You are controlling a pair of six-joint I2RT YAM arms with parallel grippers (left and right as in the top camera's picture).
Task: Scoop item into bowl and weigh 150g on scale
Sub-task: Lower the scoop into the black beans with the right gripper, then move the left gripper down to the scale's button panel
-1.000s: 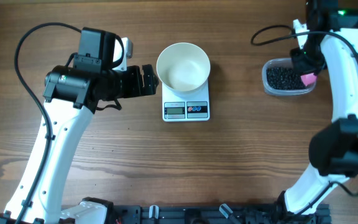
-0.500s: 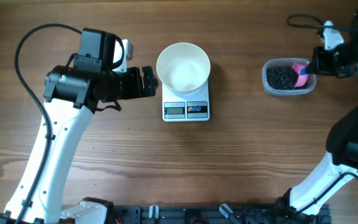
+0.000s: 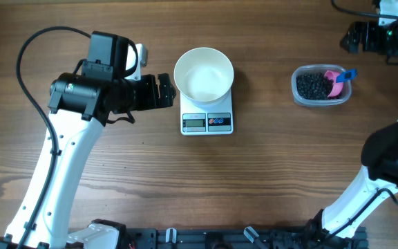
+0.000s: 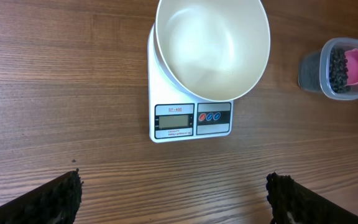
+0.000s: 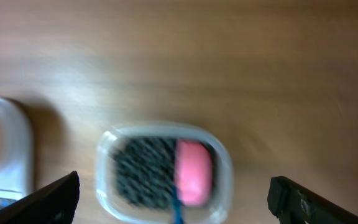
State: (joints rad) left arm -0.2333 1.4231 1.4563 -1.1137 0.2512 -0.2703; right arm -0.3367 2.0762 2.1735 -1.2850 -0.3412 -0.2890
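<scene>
On the scale (image 3: 207, 122) the bowl (image 3: 204, 73) sits empty, beans (image 3: 311, 86) unscooped in the three o'clock tub (image 3: 296, 93), left claw (image 4: 176, 196) and right claw (image 5: 176, 194) spread wide.

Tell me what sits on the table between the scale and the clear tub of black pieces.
Nothing: only bare wooden table runs from the scale to the tub, as the overhead view shows.

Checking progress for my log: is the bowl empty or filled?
Empty: the bowl shows only bare white inside; the black pieces sit in the tub.
</scene>
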